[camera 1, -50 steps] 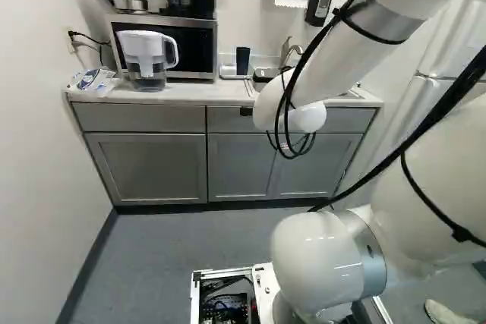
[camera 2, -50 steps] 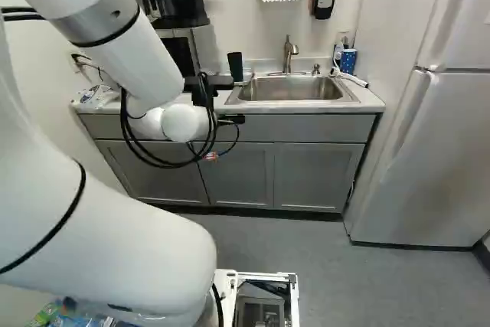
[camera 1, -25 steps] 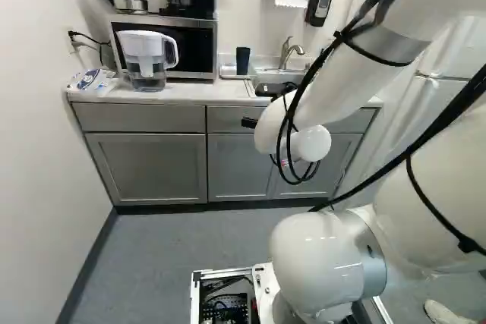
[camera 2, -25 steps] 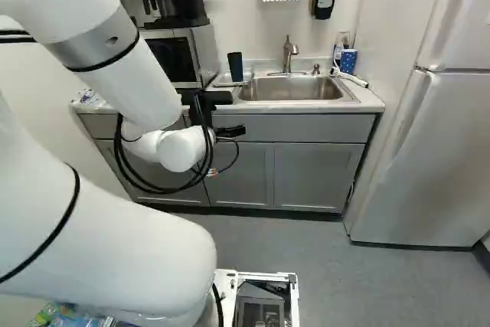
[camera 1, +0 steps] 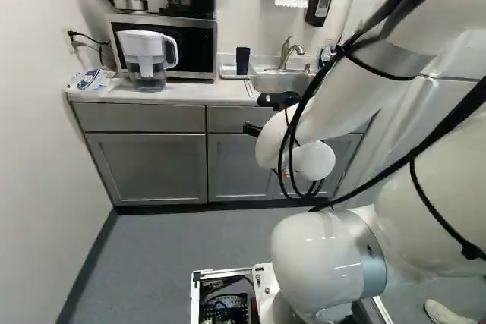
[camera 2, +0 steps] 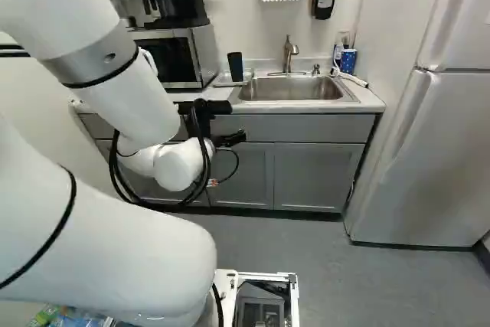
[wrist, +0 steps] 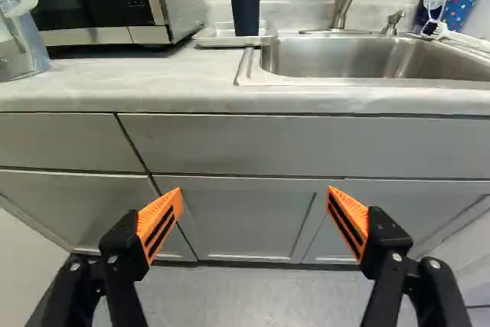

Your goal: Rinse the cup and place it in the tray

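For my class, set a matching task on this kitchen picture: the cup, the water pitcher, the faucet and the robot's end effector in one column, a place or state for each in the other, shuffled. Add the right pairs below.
Column one
1. Cup
2. Water pitcher
3. Faucet
4. End effector

Column two
A. In front of the microwave
B. Open and empty
C. Standing in the white tray
D. Behind the basin of the sink

Right pairs
1-C; 2-A; 3-D; 4-B
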Motion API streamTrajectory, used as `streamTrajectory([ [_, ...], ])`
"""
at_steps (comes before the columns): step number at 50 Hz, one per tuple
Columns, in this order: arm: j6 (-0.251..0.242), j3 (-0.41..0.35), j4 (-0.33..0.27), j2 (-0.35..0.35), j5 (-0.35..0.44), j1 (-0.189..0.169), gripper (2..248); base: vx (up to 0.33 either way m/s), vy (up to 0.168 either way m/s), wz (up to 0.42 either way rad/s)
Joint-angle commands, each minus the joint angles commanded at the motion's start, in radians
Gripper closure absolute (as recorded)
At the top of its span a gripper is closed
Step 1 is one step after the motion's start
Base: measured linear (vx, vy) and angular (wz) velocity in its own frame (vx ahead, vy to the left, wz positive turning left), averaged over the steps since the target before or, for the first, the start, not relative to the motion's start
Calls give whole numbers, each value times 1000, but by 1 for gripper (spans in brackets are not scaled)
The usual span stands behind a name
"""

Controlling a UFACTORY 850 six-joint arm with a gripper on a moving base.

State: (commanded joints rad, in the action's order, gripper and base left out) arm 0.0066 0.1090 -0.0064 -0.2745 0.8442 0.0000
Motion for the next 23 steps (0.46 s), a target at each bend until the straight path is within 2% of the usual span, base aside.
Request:
streamTrajectory([
  [23,-7,-22,6,-5,29,0,3,0,0,0],
])
